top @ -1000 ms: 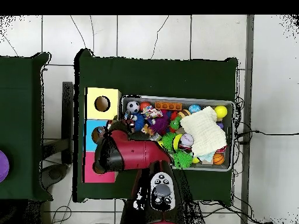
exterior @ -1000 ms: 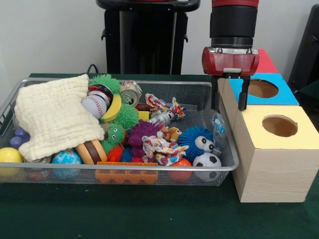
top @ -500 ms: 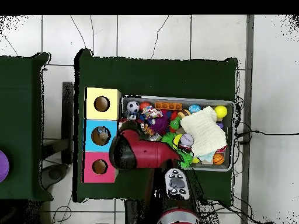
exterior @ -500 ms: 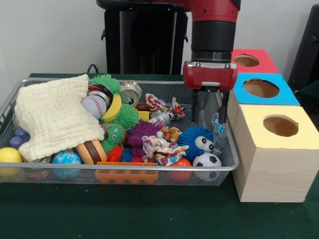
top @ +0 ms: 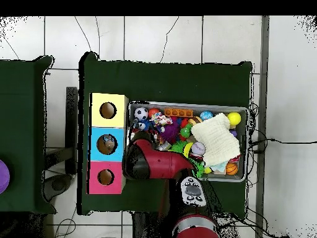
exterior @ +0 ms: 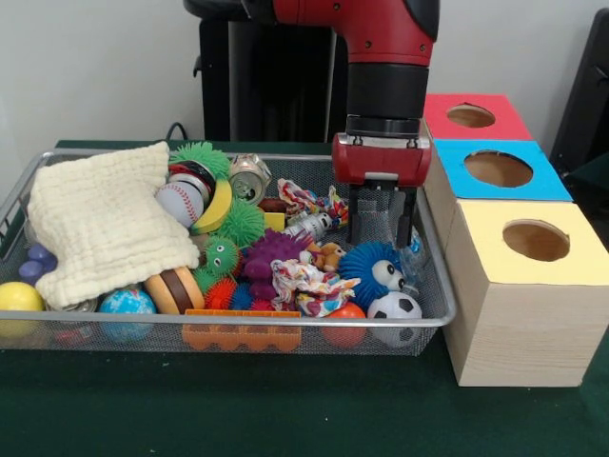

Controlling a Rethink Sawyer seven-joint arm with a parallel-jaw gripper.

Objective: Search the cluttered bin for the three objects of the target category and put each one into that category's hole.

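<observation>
1. One wire bin (exterior: 19,195) on the green table, full of toys.
2. Three boxes, each with one hole: yellow (exterior: 533,240), blue (exterior: 497,168), red (exterior: 470,115).
3. One cream cloth (exterior: 100,224) at the bin's other end.
4. The gripper (exterior: 379,233) hangs in the bin's box-side end, fingers apart, holding nothing.
5. One clear bottle (exterior: 415,249) shows just beside it, against the bin wall.

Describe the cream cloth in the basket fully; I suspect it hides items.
The cream cloth is a soft, waffle-textured fabric, crumpled and draped over toys at the wire basket's end farthest from the boxes. It leans against a baseball; a globe ball and a yellow ball sit at its lower edge. What it covers cannot be seen.
</observation>
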